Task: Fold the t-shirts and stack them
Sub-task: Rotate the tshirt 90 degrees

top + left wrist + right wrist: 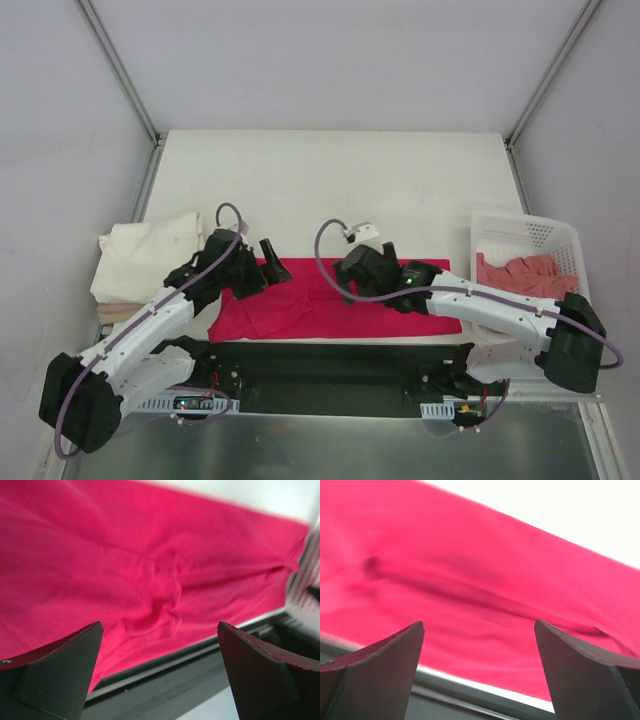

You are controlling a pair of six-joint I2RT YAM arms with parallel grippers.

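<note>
Crimson t-shirt (318,302) flat on surface (330,180), mid-fold; left gripper (160,625) & right gripper (479,624) both open, empty. Next, prob.: grab an edge.

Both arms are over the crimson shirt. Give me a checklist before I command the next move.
1. Left gripper open and empty: ok.
2. Right gripper open and empty: ok.
3. Crimson t-shirt smooth: not ok, creased mid-cloth.
4. Crimson t-shirt at stack size: not ok, a long strip.
5. Cream t-shirt folded at left: ok.
6. Salmon t-shirt folded: not ok, crumpled in basket.
</note>
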